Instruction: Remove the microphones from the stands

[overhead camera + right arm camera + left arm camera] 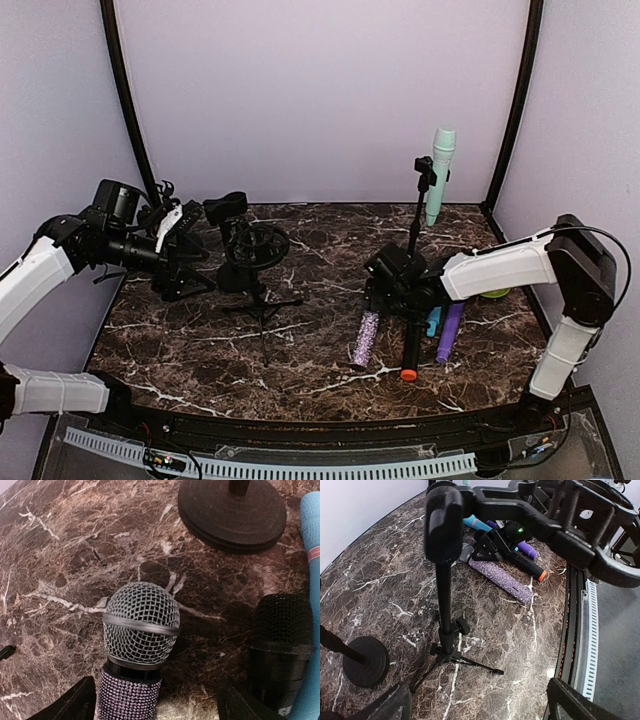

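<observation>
A mint-green microphone [441, 170] stands upright in the clip of a black round-base stand [416, 215] at the back right. My right gripper [388, 290] is low by that stand's base, open, its fingers [75, 702] either side of a purple glitter microphone [141, 625] lying on the table; they do not touch it. My left gripper [190, 255] is open and empty at the far left, facing a black tripod stand [442, 605] with an empty clip [442, 525]. The green microphone is out of the right wrist view.
Beside the glitter microphone [366, 338] lie a black one with an orange end [410, 352], a blue one [433, 320] and a purple one [450, 332]. A black shock-mount ring [262, 245] sits by the tripod. The round stand base [232, 510] is just ahead of my right gripper.
</observation>
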{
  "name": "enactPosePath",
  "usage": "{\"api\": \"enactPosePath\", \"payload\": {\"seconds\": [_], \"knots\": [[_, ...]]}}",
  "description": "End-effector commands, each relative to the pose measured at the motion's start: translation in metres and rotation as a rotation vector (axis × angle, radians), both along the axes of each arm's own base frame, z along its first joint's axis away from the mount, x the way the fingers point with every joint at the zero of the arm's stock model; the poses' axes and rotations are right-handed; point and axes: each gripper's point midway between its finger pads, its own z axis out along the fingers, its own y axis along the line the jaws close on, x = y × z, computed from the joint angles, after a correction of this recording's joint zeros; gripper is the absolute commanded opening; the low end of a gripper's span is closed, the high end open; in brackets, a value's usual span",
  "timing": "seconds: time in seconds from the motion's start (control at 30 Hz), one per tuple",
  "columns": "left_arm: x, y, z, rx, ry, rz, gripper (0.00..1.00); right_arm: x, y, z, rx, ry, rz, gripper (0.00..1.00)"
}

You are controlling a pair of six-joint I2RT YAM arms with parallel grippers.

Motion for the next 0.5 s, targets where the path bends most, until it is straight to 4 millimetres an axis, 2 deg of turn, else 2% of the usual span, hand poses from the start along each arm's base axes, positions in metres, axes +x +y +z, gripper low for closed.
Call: {"api": "enactPosePath", "payload": {"seconds": [0.0, 0.07, 0.17, 0.33, 0.47], "knots": [[0.009, 0.004, 0.009, -0.011, -0.008, 0.026, 0.97, 0.007, 0.014, 0.055, 0.015, -0.153, 0.019, 0.81], [0.012, 0.007, 0.009, -0.014, 0.002, 0.037, 0.97, 0.003, 0.04, 0.082, 0.063, -0.226, 0.091, 0.79], [0.019, 0.014, 0.008, -0.025, 0.015, 0.059, 0.96, -0.015, 0.099, 0.119, 0.201, -0.342, 0.311, 0.76], [0.025, 0.021, 0.009, -0.021, 0.009, 0.08, 0.96, -0.053, 0.184, 0.152, 0.529, -0.377, 0.692, 0.74], [0.027, 0.023, 0.014, -0.021, -0.006, 0.089, 0.96, -0.037, 0.207, 0.155, 0.587, -0.448, 0.687, 0.74]]}}
